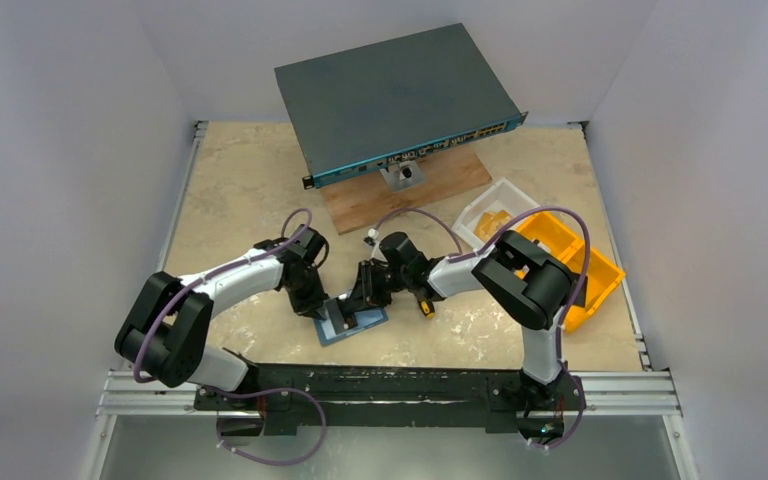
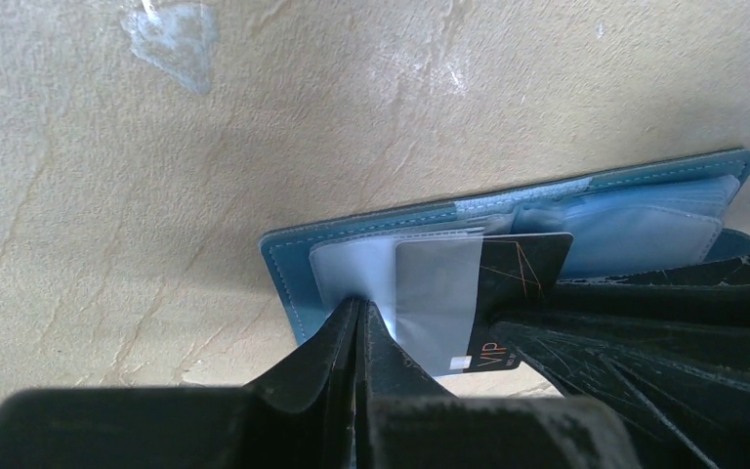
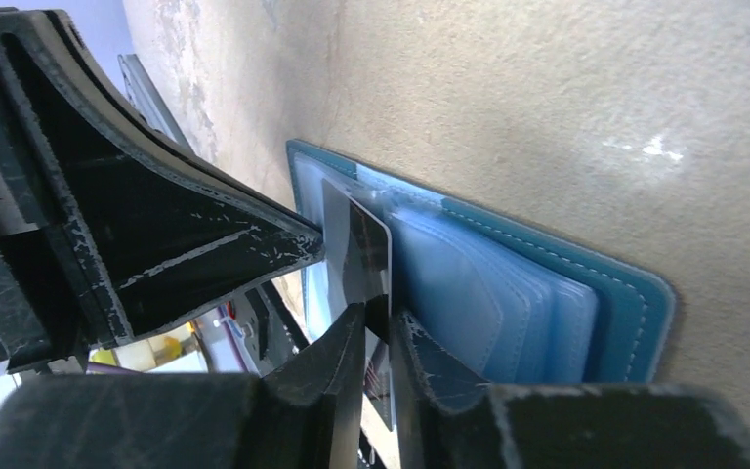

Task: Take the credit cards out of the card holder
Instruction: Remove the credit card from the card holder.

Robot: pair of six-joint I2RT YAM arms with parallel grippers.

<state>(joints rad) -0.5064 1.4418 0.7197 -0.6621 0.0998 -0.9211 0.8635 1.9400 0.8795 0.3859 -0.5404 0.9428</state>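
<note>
On the table (image 1: 260, 180), the card holder (image 1: 360, 325) is lying open between both arms. The left gripper (image 2: 359, 327), jaws together, is pinning its clear sleeve (image 2: 352, 274). The right gripper (image 3: 379, 327) is closing on the protruding black card (image 2: 522, 264). If the pinning is weak, the holder is likely to drag along with the card.

Card holder (image 1: 352, 322): small flat teal-blue folding wallet, lying open and flat, lower centre of the top view. It has a stitched teal border, a paler blue inside and a stack of clear plastic sleeves fanned across it. Black card (image 2: 525, 266): thin orange line pattern, "VIP" printed near one end. It sticks partway out of the holder, and a frosted sleeve covers part of its face. In the right wrist view it stands tilted up off the holder, near frame centre. Cannot tell whether the sleeves hold more cards.
</note>
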